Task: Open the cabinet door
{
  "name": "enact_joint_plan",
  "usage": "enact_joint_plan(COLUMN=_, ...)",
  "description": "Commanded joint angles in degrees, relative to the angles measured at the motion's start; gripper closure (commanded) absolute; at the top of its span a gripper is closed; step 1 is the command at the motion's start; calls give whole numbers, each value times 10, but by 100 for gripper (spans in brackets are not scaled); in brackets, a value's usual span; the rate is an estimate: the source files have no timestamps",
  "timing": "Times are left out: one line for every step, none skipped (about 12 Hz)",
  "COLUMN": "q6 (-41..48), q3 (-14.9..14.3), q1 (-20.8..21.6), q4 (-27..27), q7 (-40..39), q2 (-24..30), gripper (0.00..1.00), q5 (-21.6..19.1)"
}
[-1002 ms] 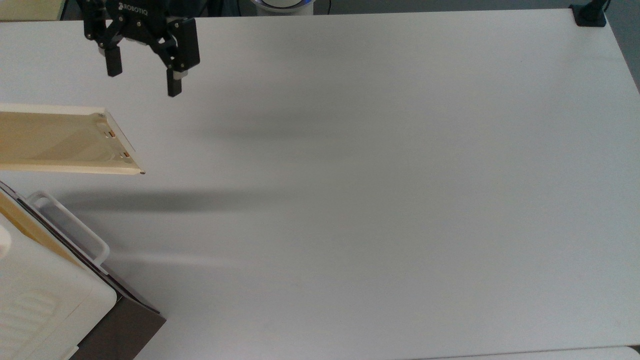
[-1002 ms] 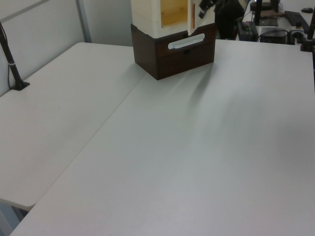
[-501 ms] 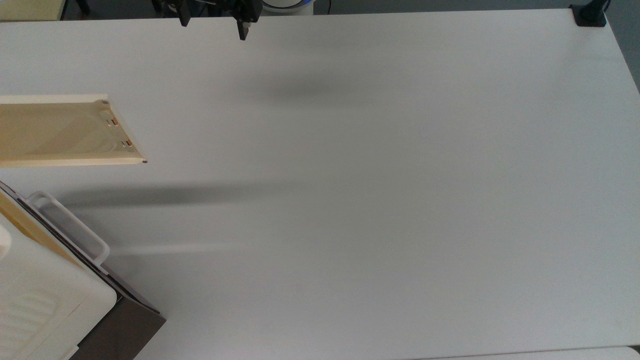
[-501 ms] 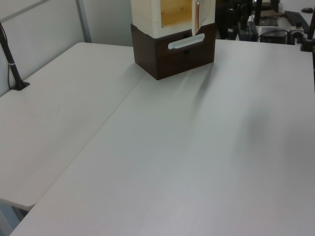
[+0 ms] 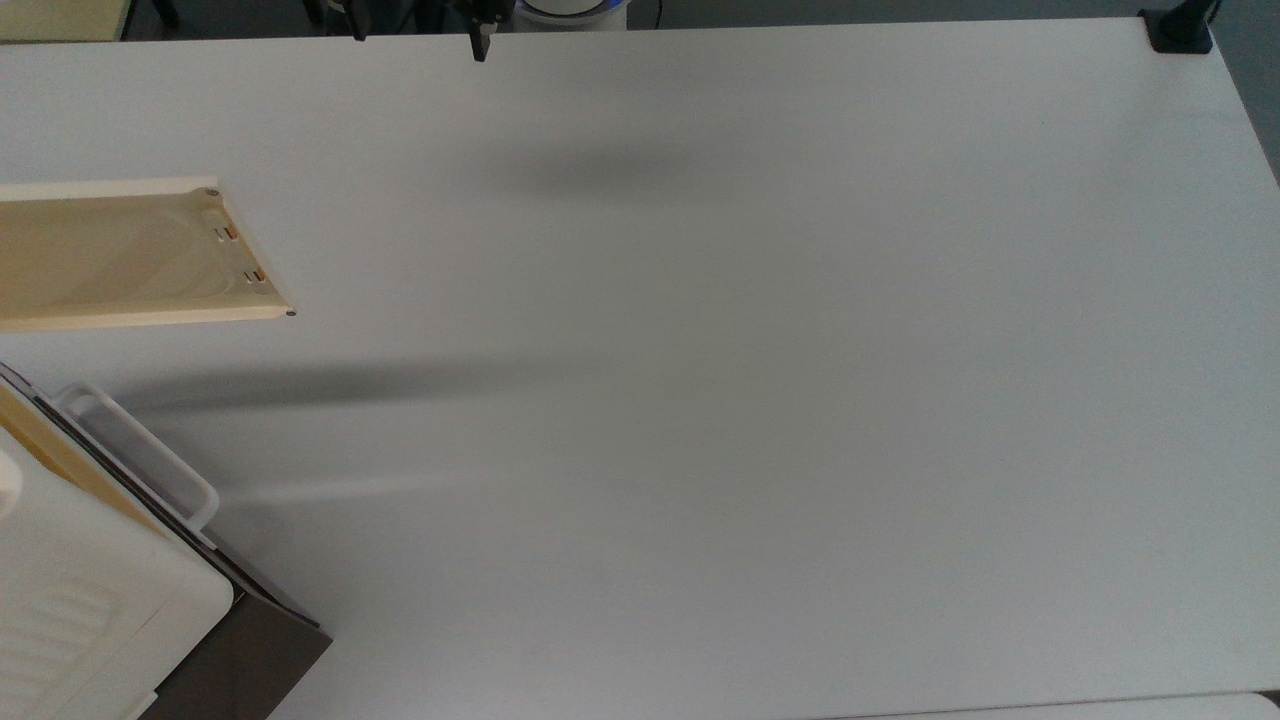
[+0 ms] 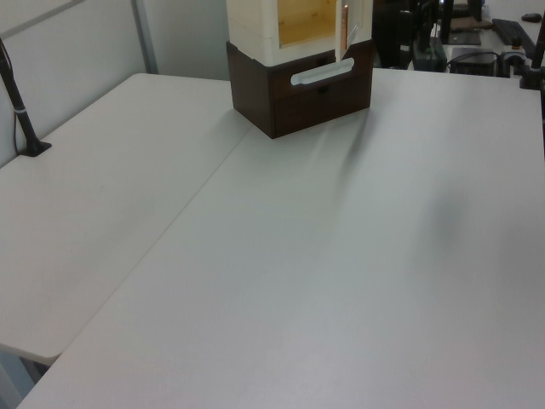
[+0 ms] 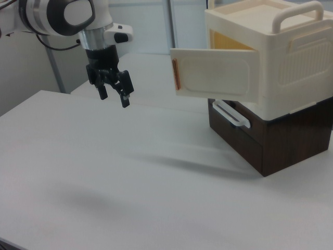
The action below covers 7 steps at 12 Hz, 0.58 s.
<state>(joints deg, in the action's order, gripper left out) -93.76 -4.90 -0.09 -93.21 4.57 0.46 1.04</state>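
Beside open cabinet door (image 7: 216, 74), claw (image 7: 114, 95) apart.

white rounded arm (image 7: 57, 15) (grey joint cap), black two-finger gripper (image 7: 113, 96).

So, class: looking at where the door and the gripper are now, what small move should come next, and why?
Probably just a small retreat upward, away from the cabinet. The cabinet door already stands swung wide, its cream inside showing, and the gripper hangs open above the table, apart from the door and holding nothing.
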Motion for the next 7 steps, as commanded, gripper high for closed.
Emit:
enact_joint_plan(q6=12, q3=-9, q1=-9, q4=35, q7=-27, q2=-16, gripper=0, q5=-18)
enact_joint_plan(q6=10, q3=-9, q1=-12, q4=36, q7=-28, q2=-18, gripper=0, q5=-18)
enact_joint_plan(q6=9, q3=-9, q1=-15, q4=36, q7=-29, q2=-18, gripper=0, q5=-18)
enact_joint_plan(q6=10, q3=-9, q1=-17, q4=36, q7=-29, q2=-18, gripper=0, q5=-18)
enact_joint_plan(q6=11, q3=-9, q1=-24, q4=36, q7=-29, q2=-15, gripper=0, q5=-18)
enact_joint_plan(q6=9, q3=-9, q1=-31, q4=36, q7=-29, q2=-18, gripper=0, q5=-18)
enact_joint_plan(q6=8, q3=-9, q1=-35, q4=37, q7=-29, q2=-18, gripper=0, q5=-19)
